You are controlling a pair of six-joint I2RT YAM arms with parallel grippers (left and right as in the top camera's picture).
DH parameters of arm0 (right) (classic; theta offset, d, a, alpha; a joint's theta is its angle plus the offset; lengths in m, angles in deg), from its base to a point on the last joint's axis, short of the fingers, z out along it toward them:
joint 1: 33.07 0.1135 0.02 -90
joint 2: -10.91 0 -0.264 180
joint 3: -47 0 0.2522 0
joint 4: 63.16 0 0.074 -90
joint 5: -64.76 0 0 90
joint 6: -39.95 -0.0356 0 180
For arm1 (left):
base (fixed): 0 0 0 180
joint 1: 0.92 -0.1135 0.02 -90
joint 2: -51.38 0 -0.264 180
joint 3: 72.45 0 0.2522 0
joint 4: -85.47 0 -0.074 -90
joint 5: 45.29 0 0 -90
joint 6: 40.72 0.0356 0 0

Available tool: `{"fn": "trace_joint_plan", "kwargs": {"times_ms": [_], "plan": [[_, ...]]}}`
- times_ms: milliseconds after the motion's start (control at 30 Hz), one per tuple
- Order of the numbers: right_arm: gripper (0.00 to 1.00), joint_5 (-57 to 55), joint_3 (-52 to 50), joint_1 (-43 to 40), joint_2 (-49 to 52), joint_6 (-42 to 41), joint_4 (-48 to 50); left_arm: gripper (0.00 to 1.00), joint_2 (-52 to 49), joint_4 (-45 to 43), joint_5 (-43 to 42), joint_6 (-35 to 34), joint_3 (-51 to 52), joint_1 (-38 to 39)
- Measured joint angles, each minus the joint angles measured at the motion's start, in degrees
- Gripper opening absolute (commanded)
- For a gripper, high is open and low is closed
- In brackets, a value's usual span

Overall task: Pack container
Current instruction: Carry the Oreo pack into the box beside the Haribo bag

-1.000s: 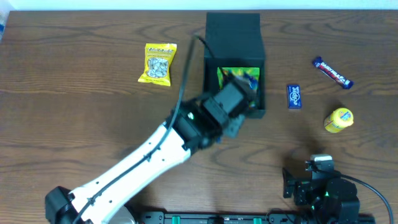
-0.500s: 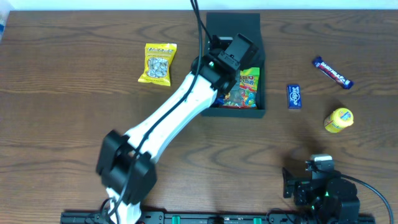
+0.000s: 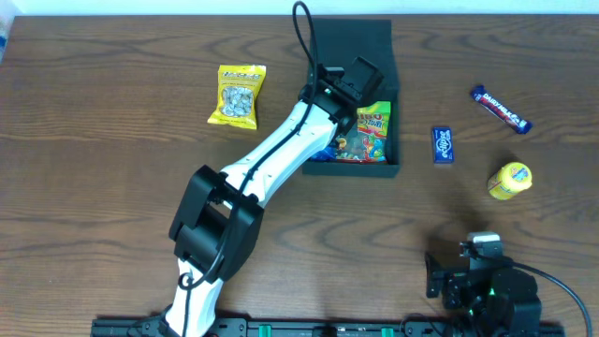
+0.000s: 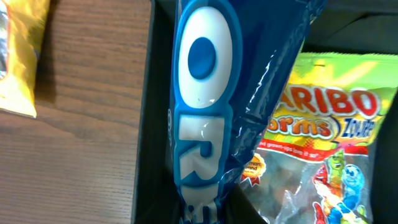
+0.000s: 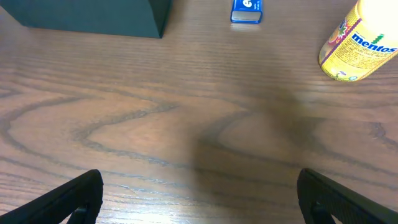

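The container [image 3: 372,45] is a dark box standing open at the table's back middle, with a Haribo gummy packet [image 3: 371,129] lying inside it. My left gripper [image 3: 357,79] hovers over the box's left half, shut on a blue Oreo packet [image 4: 202,93]. That packet hangs just inside the container's left wall [image 4: 158,130], beside the Haribo packet [image 4: 323,127]. The left gripper [image 4: 200,216] pinches the packet's lower end. At the front right, my right gripper [image 3: 473,267] rests open with nothing between its fingers [image 5: 78,194], well short of the container's corner [image 5: 93,15].
A yellow snack packet [image 3: 240,95] lies left of the box. To its right are a small blue packet [image 3: 443,144], a chocolate bar [image 3: 501,109] and a yellow Mentos tub [image 3: 509,180]. The blue packet [image 5: 247,10] and the tub [image 5: 360,43] also lie ahead of the right gripper.
The left arm has swung from the box's front edge up over its back left part, carrying the blue packet. The Haribo packet is uncovered. The right arm has not moved.
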Motion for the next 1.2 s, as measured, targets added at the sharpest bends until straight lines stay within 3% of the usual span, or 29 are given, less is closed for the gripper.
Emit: {"fn": "trace_joint_plan", "kwargs": {"times_ms": [1200], "plan": [[0.99,0.0,0.0,0.0,0.0,0.0,0.0,0.06,-3.9,2.6,1.1,-4.3,0.0,-0.6]]}}
